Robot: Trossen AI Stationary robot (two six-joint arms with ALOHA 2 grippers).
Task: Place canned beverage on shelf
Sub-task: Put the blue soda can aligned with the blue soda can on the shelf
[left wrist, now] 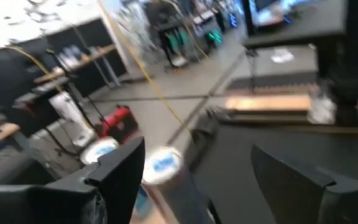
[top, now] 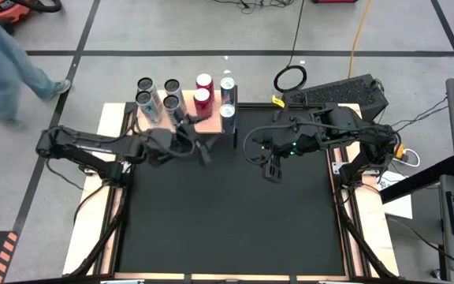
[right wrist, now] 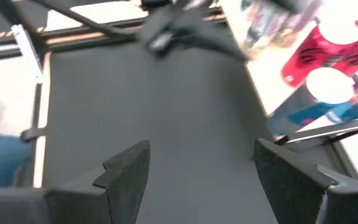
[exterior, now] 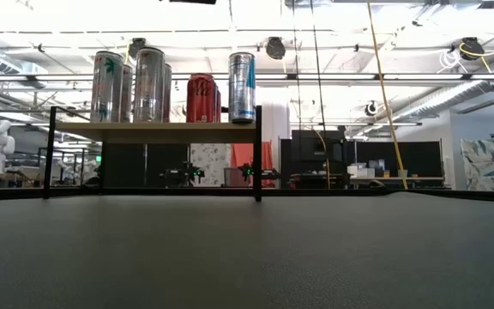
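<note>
The shelf stands at the far edge of the table, left of the middle, and it carries all the cans in sight. From above, four tall silver cans cluster at its left end, two red cans stand together in the middle, and two blue and silver cans stand at the right end, one behind the other. In the low view they show upright on the wooden top, tops closed. The left gripper hangs just in front of the shelf, fingers apart and holding nothing, a blue and silver can close ahead of them. The right gripper hovers over the bare mat, right of the shelf, fingers also spread and empty.
</note>
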